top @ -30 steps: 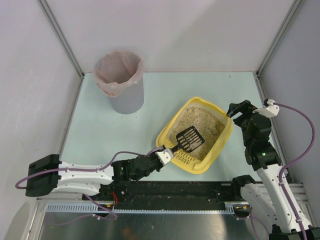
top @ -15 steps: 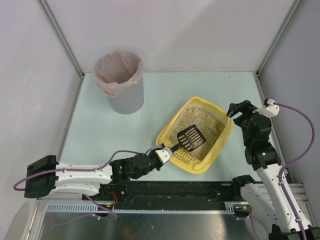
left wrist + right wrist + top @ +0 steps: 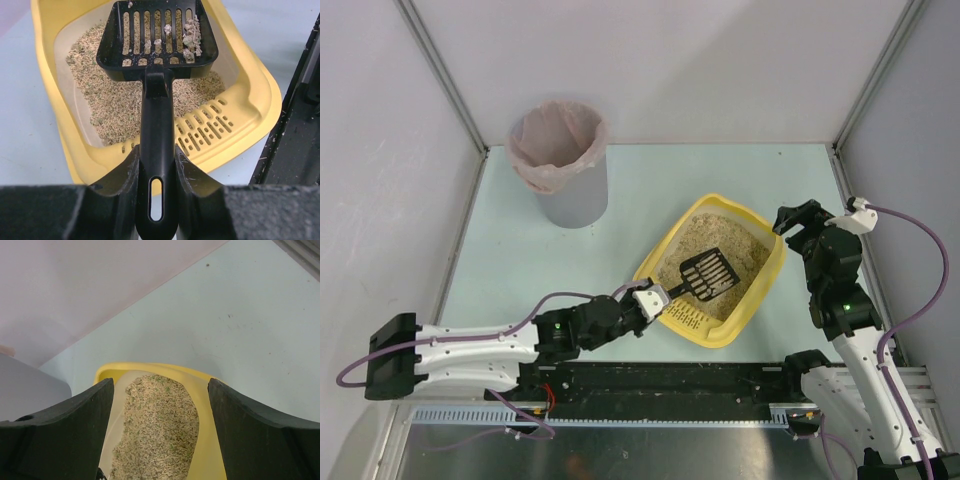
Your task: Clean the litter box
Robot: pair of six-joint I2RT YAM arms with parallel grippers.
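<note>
The yellow litter box [image 3: 763, 290] sits at the table's right of centre, its slotted grille [image 3: 207, 132] at the near edge and beige litter [image 3: 160, 430] inside. My left gripper [image 3: 648, 298] is shut on the handle of a black slotted scoop [image 3: 157, 37]. The scoop head [image 3: 705, 274] is held above the litter with several pale clumps [image 3: 190, 37] on it. My right gripper [image 3: 798, 222] is open and empty, hovering by the box's far right rim [image 3: 150, 369].
A grey bin with a pink liner [image 3: 560, 160] stands at the back left of the table. A black rail [image 3: 660, 380] runs along the near edge in front of the box. Frame walls enclose the table on the left, back and right.
My left arm has lifted the scoop slightly inside the box. The right arm has not moved.
</note>
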